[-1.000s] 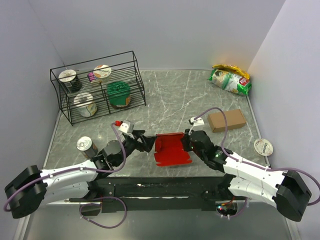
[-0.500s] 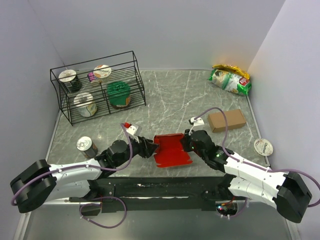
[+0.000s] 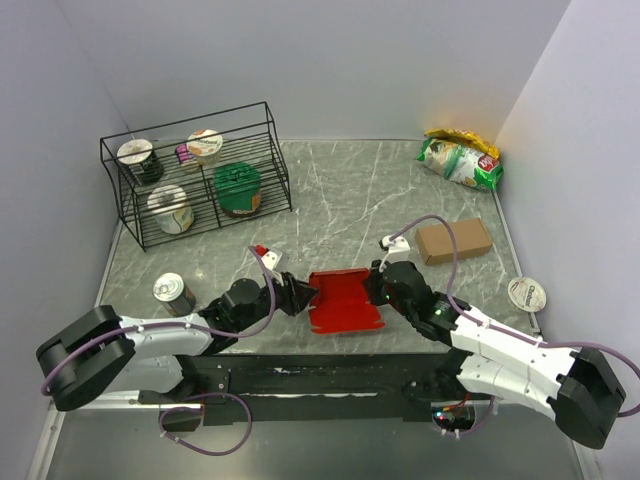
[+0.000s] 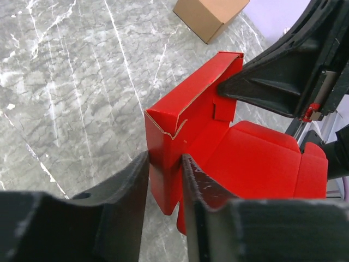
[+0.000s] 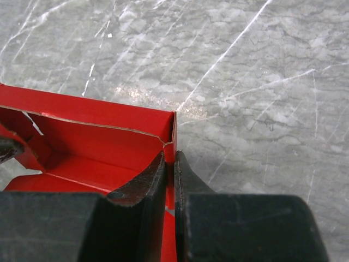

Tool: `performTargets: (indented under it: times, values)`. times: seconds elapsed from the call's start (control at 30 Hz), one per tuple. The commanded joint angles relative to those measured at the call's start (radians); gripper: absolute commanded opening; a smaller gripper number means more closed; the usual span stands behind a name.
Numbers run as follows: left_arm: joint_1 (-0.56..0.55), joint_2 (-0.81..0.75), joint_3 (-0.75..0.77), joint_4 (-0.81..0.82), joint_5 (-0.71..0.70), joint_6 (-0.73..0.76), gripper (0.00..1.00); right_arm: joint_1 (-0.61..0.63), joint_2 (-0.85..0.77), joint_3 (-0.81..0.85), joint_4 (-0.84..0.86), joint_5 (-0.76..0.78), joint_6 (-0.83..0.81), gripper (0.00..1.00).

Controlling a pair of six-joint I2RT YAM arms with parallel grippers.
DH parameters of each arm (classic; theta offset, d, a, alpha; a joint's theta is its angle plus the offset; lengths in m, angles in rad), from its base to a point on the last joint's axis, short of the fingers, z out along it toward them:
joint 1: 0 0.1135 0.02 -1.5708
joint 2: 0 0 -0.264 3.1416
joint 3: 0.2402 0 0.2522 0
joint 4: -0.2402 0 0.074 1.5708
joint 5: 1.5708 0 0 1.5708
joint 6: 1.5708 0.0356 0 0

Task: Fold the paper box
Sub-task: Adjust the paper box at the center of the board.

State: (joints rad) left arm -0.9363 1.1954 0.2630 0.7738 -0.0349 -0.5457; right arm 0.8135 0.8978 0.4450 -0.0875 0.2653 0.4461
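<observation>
Left gripper (image 3: 303,296) has slid in from the left and straddles the left wall of the paper box (image 3: 345,300). Right gripper (image 3: 377,287) is clamped on its right wall. It is held near-centre above the table (image 3: 340,190), between the 2. Uneven pulling could buckle or tear the thin card. Its open side faces up, long axis left-right.

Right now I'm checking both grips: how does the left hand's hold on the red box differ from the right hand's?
The left hand straddles the left wall of the red box with fingers set apart; the right hand pinches the right wall, fingers nearly touching. Whether the left hand clamps is unclear; the right hand plainly does. Both are at upright side walls.
</observation>
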Motion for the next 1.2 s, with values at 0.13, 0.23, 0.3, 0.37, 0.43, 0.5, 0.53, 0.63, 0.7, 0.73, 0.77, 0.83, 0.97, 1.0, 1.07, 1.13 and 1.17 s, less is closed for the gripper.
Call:
performTargets:
  times: [0.13,0.23,0.3,0.37,0.43,0.5,0.53,0.63,0.7,0.73,0.77,0.83,0.97,1.0,1.07,1.13,1.17]
  values:
    - [0.002,0.059,0.042,0.068,-0.008,-0.007,0.27,-0.004,-0.053,0.037,0.060,-0.020,-0.003,0.00]
    - [0.002,0.099,0.070,0.068,-0.006,-0.011,0.22,-0.004,-0.054,0.034,0.065,-0.029,-0.001,0.00]
    - [0.002,0.125,0.096,0.056,-0.019,-0.016,0.20,-0.002,-0.054,0.035,0.065,-0.028,-0.001,0.00]
    - [0.002,0.141,0.114,0.018,-0.042,-0.025,0.15,-0.002,-0.054,0.037,0.063,-0.029,-0.004,0.00]
    - [0.002,0.148,0.137,-0.013,-0.087,-0.036,0.13,0.001,-0.054,0.037,0.066,-0.029,-0.004,0.00]
    - [0.001,0.151,0.159,-0.065,-0.123,-0.040,0.13,0.001,-0.059,0.037,0.066,-0.029,-0.003,0.00]
    - [-0.001,0.153,0.165,-0.080,-0.150,-0.040,0.12,0.003,-0.059,0.037,0.068,-0.029,-0.003,0.00]
    - [-0.012,0.167,0.199,-0.140,-0.198,-0.034,0.11,0.007,-0.065,0.037,0.068,-0.023,0.002,0.00]
    - [-0.039,0.182,0.234,-0.198,-0.269,-0.023,0.09,0.012,-0.071,0.035,0.068,-0.012,0.002,0.00]
    - [-0.053,0.190,0.249,-0.224,-0.302,-0.019,0.06,0.013,-0.073,0.035,0.065,-0.006,0.003,0.00]
    - [-0.079,0.213,0.286,-0.249,-0.353,-0.013,0.04,0.015,-0.074,0.037,0.058,0.008,0.000,0.00]
    - [-0.105,0.246,0.321,-0.325,-0.416,0.006,0.01,0.019,-0.077,0.038,0.049,0.025,-0.001,0.00]
    - [-0.159,0.289,0.398,-0.435,-0.542,0.030,0.01,0.021,-0.082,0.043,0.029,0.060,-0.012,0.00]
    - [-0.162,0.297,0.406,-0.453,-0.566,0.033,0.01,0.023,-0.085,0.043,0.013,0.080,-0.015,0.00]
    - [-0.160,0.311,0.420,-0.499,-0.588,0.035,0.01,0.023,-0.089,0.050,-0.012,0.110,-0.018,0.00]
    - [-0.162,0.311,0.418,-0.518,-0.614,0.038,0.01,0.023,-0.094,0.058,-0.052,0.155,-0.021,0.00]
    - [-0.160,0.309,0.415,-0.527,-0.620,0.043,0.01,0.023,-0.099,0.061,-0.063,0.166,-0.024,0.00]
